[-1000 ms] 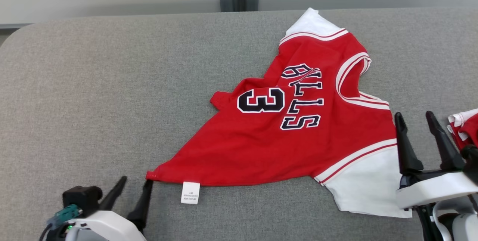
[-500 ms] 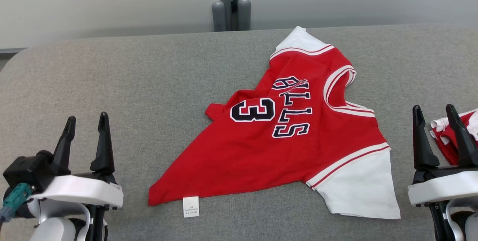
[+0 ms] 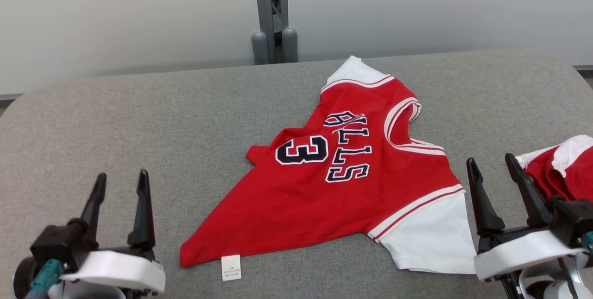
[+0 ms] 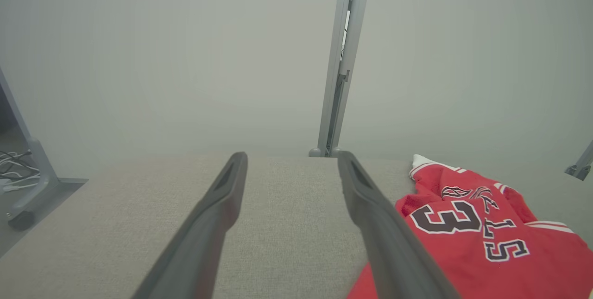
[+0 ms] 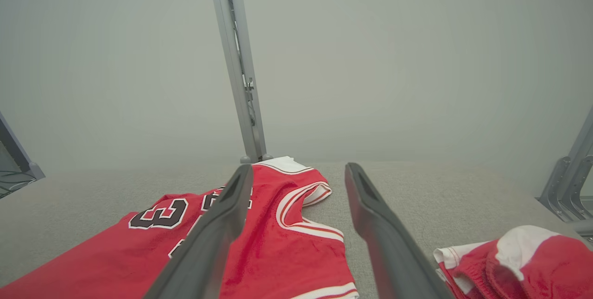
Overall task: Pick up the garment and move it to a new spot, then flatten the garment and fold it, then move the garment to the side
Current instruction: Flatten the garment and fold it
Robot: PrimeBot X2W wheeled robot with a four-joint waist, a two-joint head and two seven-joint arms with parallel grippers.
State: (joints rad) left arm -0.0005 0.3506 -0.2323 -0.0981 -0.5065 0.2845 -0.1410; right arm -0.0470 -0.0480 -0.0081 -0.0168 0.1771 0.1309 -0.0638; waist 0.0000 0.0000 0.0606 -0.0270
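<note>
The red and white garment [image 3: 333,187] is lying in the middle of the grey table [image 3: 116,118], spread out but crooked and creased. It is showing a big "3" and the letters "LLS"; the first letters are hiding in a fold. A white tag [image 3: 231,267] is sticking out toward the near edge, its print too small to read. The left claw [image 3: 122,174] and right claw [image 3: 490,158] are waiting by the near edge, one each side, fingers apart and holding nothing, likely getting ready to flatten it.
</note>
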